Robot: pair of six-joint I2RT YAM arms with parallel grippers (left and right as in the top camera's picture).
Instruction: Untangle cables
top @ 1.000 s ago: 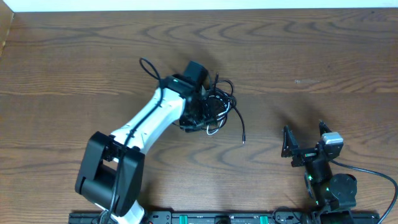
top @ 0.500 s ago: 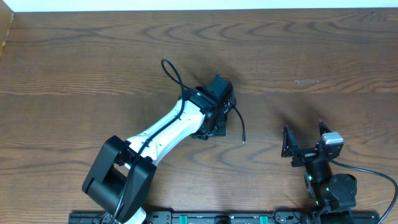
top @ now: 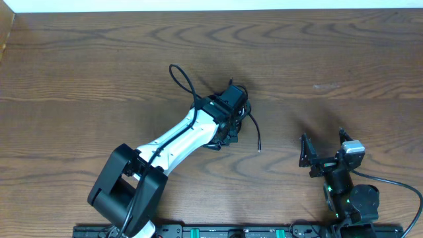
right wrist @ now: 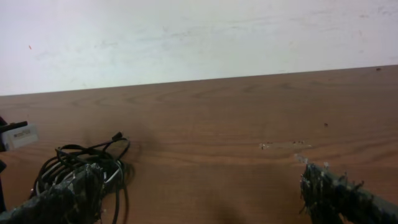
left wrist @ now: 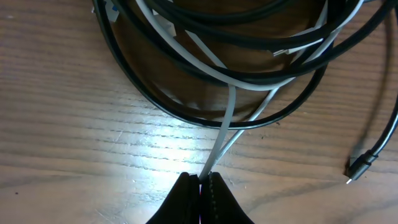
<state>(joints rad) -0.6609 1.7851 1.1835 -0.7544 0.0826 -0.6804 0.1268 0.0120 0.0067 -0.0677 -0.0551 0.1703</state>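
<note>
Left jaws pinched the white cable [left wrist: 227, 118], running toward 12 o'clock into the black cables [left wrist: 186, 115] tangled on the desk [left wrist: 74, 143], possibly knotted. Right jaws were spread, well apart at 4 o'clock.

One table [top: 79, 59] bears one tangle [right wrist: 93, 155]: one white cable [left wrist: 227, 118] and several black cables [left wrist: 143, 87] (too looped to count exactly). One plug [left wrist: 360, 167] lies right of the tangle. Two grippers: left gripper [left wrist: 201, 182] at the tangle, right gripper [top: 323, 141] well apart from it.
</note>
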